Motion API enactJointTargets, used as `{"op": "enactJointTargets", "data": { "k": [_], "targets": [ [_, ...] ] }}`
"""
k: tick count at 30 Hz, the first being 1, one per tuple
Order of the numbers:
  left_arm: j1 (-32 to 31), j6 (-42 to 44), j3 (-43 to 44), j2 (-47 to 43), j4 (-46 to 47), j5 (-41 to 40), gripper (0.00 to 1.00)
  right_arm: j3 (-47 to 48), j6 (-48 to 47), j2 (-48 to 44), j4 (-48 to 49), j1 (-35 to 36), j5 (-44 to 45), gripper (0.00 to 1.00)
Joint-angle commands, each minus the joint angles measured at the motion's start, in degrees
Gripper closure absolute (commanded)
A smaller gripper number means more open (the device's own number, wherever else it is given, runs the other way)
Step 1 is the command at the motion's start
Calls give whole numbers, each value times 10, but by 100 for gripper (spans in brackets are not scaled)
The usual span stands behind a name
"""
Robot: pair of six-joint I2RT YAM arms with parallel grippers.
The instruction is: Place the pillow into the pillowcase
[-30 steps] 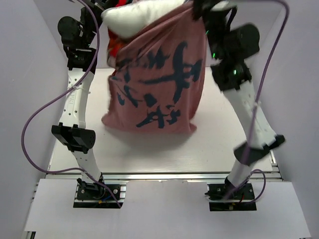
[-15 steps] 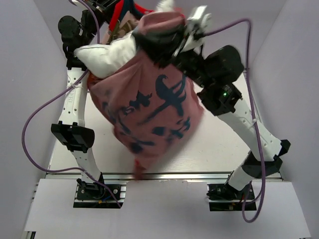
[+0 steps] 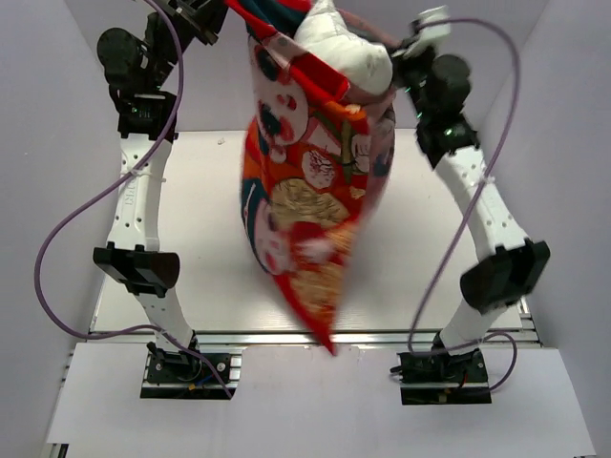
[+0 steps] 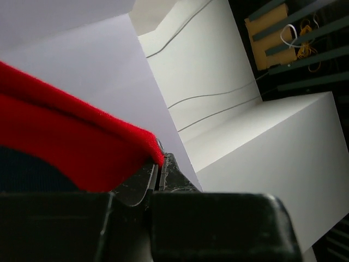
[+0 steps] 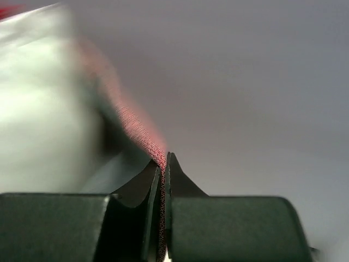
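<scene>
The red pillowcase (image 3: 310, 210) with cartoon figures hangs high over the table, its lower corner reaching down past the near edge. The white pillow (image 3: 346, 50) sticks out of its open top. My left gripper (image 3: 229, 8) at the top left is shut on the red rim; the left wrist view shows the red fabric (image 4: 82, 142) pinched at the fingertips (image 4: 159, 161). My right gripper (image 3: 399, 48) at the top right is shut on the opposite rim; the right wrist view shows the pink-red edge (image 5: 139, 128) clamped between its fingers (image 5: 163, 161), with the blurred white pillow (image 5: 43, 98) beside it.
The white table (image 3: 210, 191) lies below, closed in by pale walls on the left, right and back. Both arms are raised tall at the table's sides with purple cables (image 3: 57, 239) looping off them. Aluminium rails (image 3: 315, 339) run along the near edge.
The pillowcase has swung and turned: its dull pink side with dark marks faced the camera before, now the red printed side does. The right gripper has come down while the left has stayed at its height, both still holding it.
</scene>
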Motion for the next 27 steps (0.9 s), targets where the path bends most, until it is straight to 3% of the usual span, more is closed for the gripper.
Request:
{"op": "enactJointTargets", "data": {
  "k": [1,2,5,7,9,11,12,15,17,19,22,23,24,27],
  "targets": [
    [3,5,52,-18,34,-47,100,-74,-7,-184,101,193,-214,100],
    [1,7,65,-6,29,-50,100,-92,-21,-218,117,243,-272,100],
    [-5,7,54,15,30,-51,100,-57,-63,-210,130,431,-260,100],
    [-11,9,43,15,32,-49,100,17,-93,-185,124,485,-225,100],
    [-13,10,41,9,29,-47,100,52,-132,-144,142,487,-105,100],
    [-13,12,41,-8,27,-44,100,63,-211,-103,233,439,24,100],
    [-12,12,40,-15,27,-41,100,73,-210,-88,246,402,43,100],
    [-12,14,22,-49,23,-32,100,160,-182,-18,221,213,115,100],
    [-12,20,1,-80,22,-28,100,176,-168,7,192,159,130,100],
    [-12,27,-38,-101,28,-32,100,165,-134,-1,155,111,117,100],
    [-6,35,-44,-95,33,-23,100,83,-57,-102,93,130,-17,100],
    [-6,37,-42,-86,35,-21,100,48,-50,-132,112,155,-97,100],
    [-6,44,-37,-65,32,-19,100,-17,-87,-157,120,193,-121,100],
    [-6,51,-22,-25,29,-12,100,-80,-151,-228,151,409,-162,100]
  ]
}}
